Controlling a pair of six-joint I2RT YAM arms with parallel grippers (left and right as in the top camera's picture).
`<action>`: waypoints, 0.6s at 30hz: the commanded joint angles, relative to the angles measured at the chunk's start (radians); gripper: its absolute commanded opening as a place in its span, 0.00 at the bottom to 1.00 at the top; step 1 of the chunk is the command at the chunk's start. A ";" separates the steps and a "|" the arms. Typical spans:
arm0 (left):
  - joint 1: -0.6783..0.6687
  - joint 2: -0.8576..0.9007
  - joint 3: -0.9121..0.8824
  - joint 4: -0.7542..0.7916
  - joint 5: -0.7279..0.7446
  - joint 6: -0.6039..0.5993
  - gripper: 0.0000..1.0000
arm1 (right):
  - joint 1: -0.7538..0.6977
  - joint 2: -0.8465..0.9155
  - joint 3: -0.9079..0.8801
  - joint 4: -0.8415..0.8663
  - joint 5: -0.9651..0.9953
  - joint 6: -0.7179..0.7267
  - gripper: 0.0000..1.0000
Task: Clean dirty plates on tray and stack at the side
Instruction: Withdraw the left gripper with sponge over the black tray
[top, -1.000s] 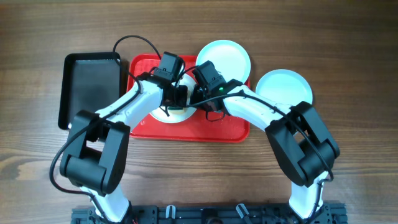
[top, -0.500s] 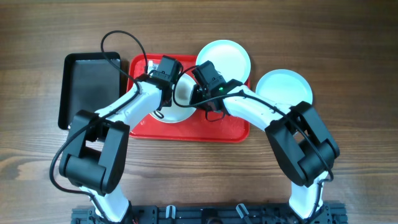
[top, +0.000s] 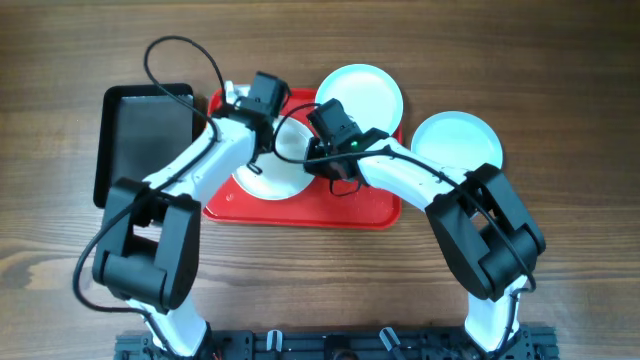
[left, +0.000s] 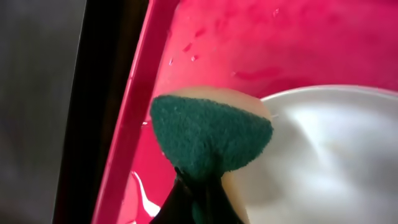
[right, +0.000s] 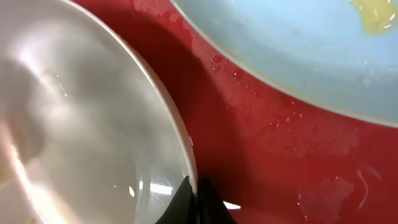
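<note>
wooden table bore the tray at centre. left gripper was clamped on a sponge at the plate's 11 o'clock edge. right gripper pinched its 2 o'clock rim. second plate sat at the tray's 1 o'clock, third plate on the table at 3 o'clock.

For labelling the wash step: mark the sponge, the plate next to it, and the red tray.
sponge (left: 208, 134): left wrist view, on its green scouring face.
plate (left: 323, 155): left wrist view, on its bare white inside.
red tray (left: 249, 37): left wrist view, on its wet floor.
</note>
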 joint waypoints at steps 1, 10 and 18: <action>0.029 -0.100 0.094 -0.054 0.103 -0.080 0.04 | -0.008 0.023 -0.016 -0.031 0.051 -0.024 0.04; 0.184 -0.162 0.115 -0.178 0.230 -0.082 0.04 | -0.008 0.012 -0.013 0.023 -0.123 -0.222 0.04; 0.304 -0.155 0.097 -0.205 0.321 -0.070 0.04 | -0.003 -0.105 0.026 -0.053 -0.061 -0.372 0.04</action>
